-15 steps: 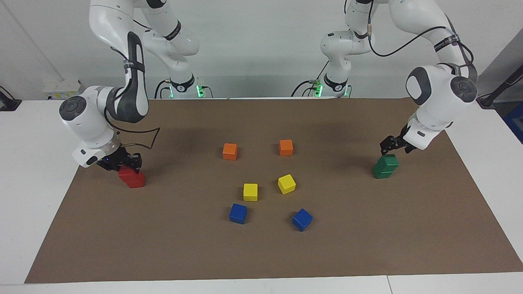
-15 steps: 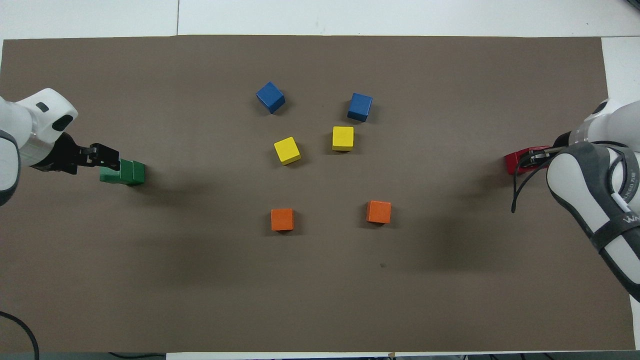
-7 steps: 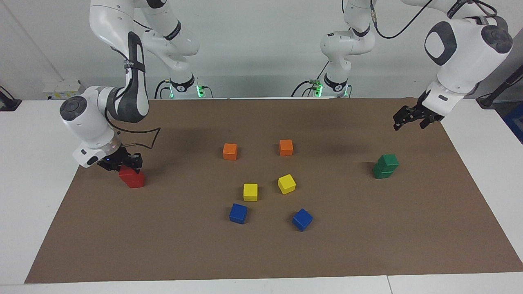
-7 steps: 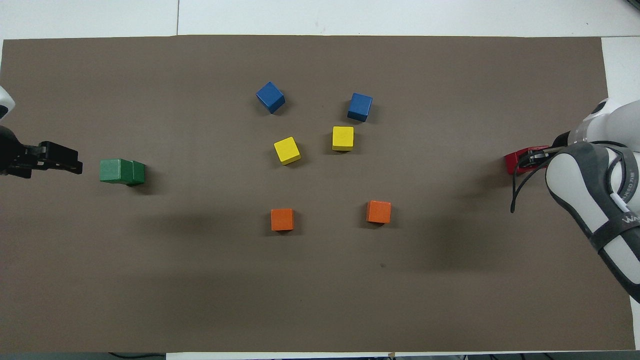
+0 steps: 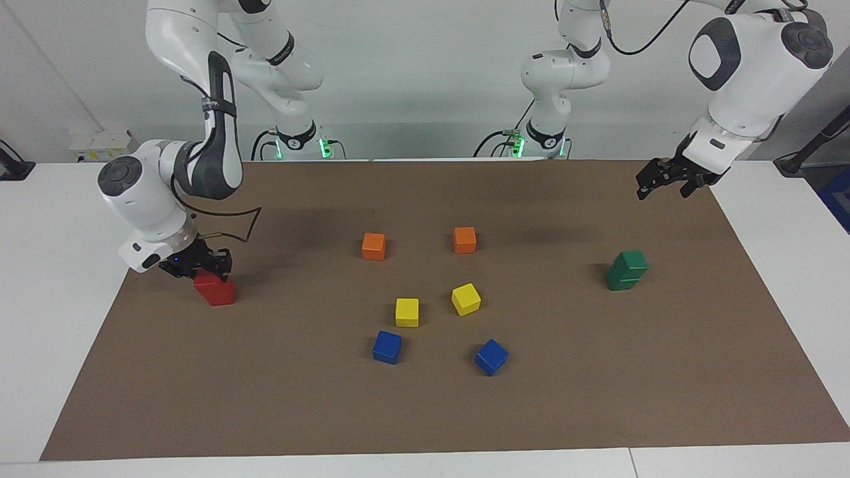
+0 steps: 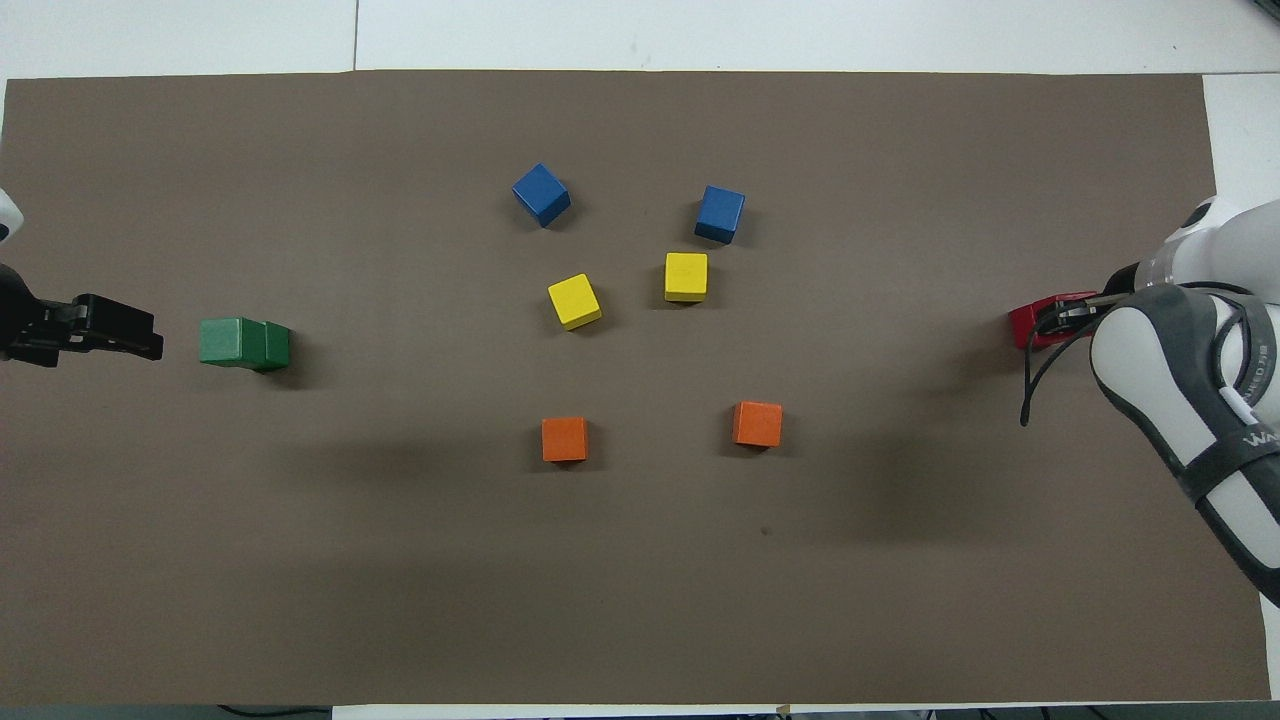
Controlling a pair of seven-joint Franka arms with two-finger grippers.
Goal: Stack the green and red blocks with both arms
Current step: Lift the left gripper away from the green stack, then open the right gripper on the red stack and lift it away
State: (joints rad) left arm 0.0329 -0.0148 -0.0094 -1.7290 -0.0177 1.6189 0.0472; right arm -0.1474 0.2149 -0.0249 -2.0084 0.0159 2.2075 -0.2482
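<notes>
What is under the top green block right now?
The top green block sits on a second green block, which rests on the brown mat. Nothing else shows beneath. The left gripper hangs above, clear of them.

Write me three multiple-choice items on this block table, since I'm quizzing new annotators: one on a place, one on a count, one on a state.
1. Where does the green stack stand?
A. toward the left arm's end of the table
B. between the orange cubes
C. on a yellow cube

2. How many blue cubes lie on the brown mat?
A. one
B. two
C. four

3. What is the left gripper doing?
A. clamping the top green cube
B. pressing on a blue cube
C. hanging in the air, clear of the green stack

Answers:
1 A: the stack stands near the mat's edge at the left arm's end.
2 B: one blue cube and another lie apart, farthest from the robots.
3 C: in the facing view the gripper is raised, with bare mat between it and the stack.
</notes>
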